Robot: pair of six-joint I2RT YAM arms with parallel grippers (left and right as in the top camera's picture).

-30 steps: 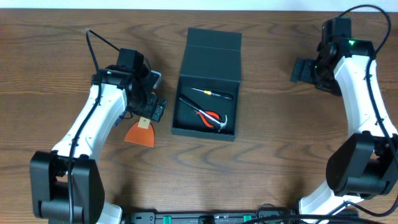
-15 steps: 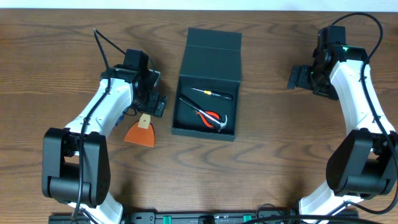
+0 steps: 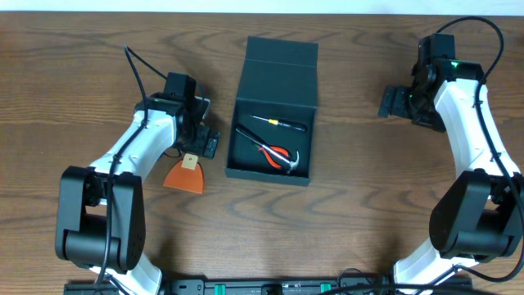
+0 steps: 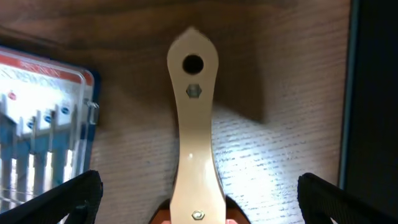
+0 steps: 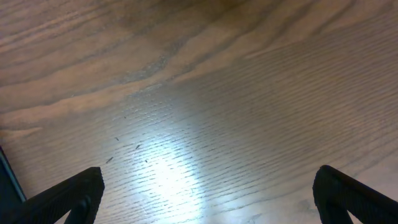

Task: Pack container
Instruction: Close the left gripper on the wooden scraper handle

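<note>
The left gripper [image 3: 201, 141] is released, its two fingers spread wide. In the left wrist view the dark fingertips [image 4: 78, 194] sit at the lower corners, and the pale handle of a scraper [image 4: 191, 130] runs up between them without touching either. The handle has a round hole near its tip, and a sliver of its orange blade shows at 6 o'clock. From overhead, the scraper [image 3: 185, 174] lies flat on the table [image 3: 368, 213] at about 6 o'clock from the gripper.

At 9 o'clock in the wrist view is a clear-fronted blue case of small screwdrivers [image 4: 37, 130]. From overhead it is mostly hidden under the arm.

At 3 o'clock from the left gripper, just beside it, stands the container [image 3: 278, 78]. It is open, with its flap lid folded back flat at 12 o'clock. Its dark wall [image 4: 373, 99] fills the right edge of the wrist view. Inside lie a thin screwdriver [image 3: 278, 123] and, below it, pliers with red grips [image 3: 274, 152] next to a silvery tool too small to name.

The right gripper [image 3: 391, 102] is well apart from the container, at 3 o'clock of it. It is also released: its fingers [image 5: 68, 193] are spread over bare wood, gripping nothing.
</note>
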